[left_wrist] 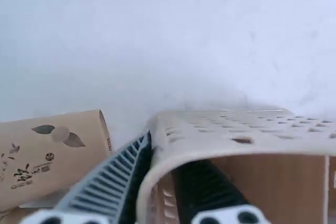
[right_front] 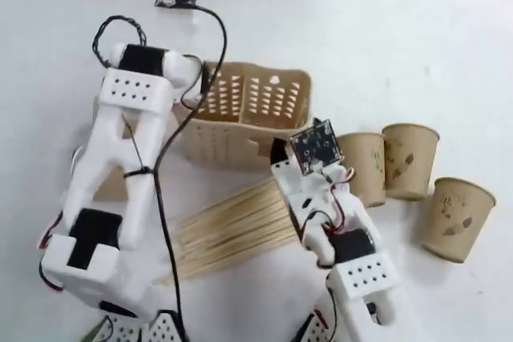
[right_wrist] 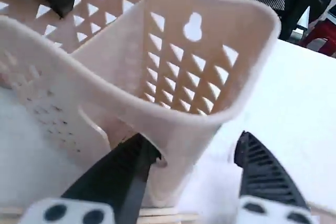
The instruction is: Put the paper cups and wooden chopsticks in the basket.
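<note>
**Desk:** Which way do the wooden chopsticks (right_front: 232, 226) lie from the basket (right_front: 252, 95)?

**Me:** They lie on the table (right_front: 361, 46) just beside the basket, on the side facing the arm bases, in a loose, flat fan of pale sticks. Their long axis slants away from the basket's right corner. My right gripper (right_wrist: 194, 140) is at that corner, jaws wide apart with the corner between them. That makes the right arm the nearer one. I judge I'd have to back off and turn across the sticks.

**Desk:** And the left?

**Me:** My left gripper (left_wrist: 168, 156) straddles the basket's left wall, one finger inside and one outside, apparently pinched on it.

**Desk:** Cups?

**Me:** Three paper cups (right_front: 409, 158) lie on their sides to the right of the basket. The fourth cup (left_wrist: 47, 156) lies on its side by the left wall.
</note>
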{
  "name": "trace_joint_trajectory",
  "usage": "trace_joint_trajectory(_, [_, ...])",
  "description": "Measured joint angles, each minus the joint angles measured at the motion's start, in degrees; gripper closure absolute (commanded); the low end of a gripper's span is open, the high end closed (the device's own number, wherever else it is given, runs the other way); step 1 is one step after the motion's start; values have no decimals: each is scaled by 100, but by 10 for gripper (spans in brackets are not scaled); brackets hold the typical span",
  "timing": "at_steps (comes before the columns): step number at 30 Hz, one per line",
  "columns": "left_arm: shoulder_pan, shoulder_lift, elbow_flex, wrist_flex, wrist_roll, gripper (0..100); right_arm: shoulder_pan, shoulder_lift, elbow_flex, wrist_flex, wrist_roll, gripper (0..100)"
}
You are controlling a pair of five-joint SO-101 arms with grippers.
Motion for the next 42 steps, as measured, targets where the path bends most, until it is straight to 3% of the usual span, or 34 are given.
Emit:
trace_joint_trajectory(2, [9, 0, -62, 62, 62, 979, 0, -343, 0, 440, 0, 566])
trace_joint_trajectory(9, [18, 202, -237, 79, 114, 979, -176, -993, 35, 976, 0, 567])
trace_joint_trajectory(13, [-18, 809, -782, 220, 176, 977, -211, -1020, 237, 1037, 18, 649])
trace_joint_trajectory(18, [-273, 1679, -2198, 835, 308, 925, -185, -985, 448, 888, 18, 817])
trace_joint_trajectory(28, [-237, 2646, -5178, 2673, 62, 857, -158, -1037, 563, 695, 756, 832])
trace_joint_trajectory(35, [-105, 2418, -5354, 2760, -246, 856, 352, -1037, -791, 2541, 782, 832])
trace_joint_trajectory(42, [-53, 1143, -5363, 2760, -484, 857, 413, -1037, -1714, 3736, 1046, 832])
